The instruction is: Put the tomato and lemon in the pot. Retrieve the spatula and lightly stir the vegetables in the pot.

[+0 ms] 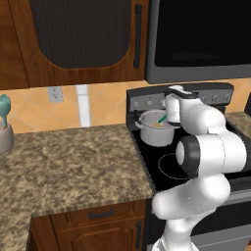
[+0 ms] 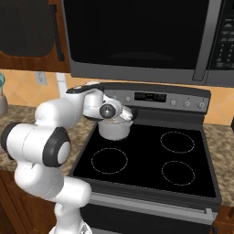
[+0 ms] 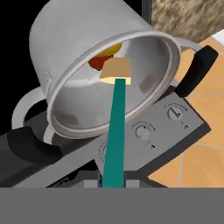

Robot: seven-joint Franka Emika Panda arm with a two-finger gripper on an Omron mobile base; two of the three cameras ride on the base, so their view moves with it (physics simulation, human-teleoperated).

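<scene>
Pincer (image 3: 114, 183) pinching the teal handle of the spatula (image 3: 115, 127), tan blade dipped inside the pot (image 3: 65, 52). Pot standing on the rear left burner of the stove (image 2: 196, 151), tomato (image 3: 97, 63) and lemon (image 3: 111, 49) touching at its bottom, just behind the blade.

A simulated kitchen with a speckled brown granite tabletop (image 1: 73, 162) beside a black glass stove (image 2: 151, 160), dark wooden cabinets (image 1: 78, 39) above and below, an orange tiled backsplash (image 1: 108, 105) with a grey wall outlet (image 1: 55, 93), and a black microwave (image 2: 137, 36) overhead.
</scene>
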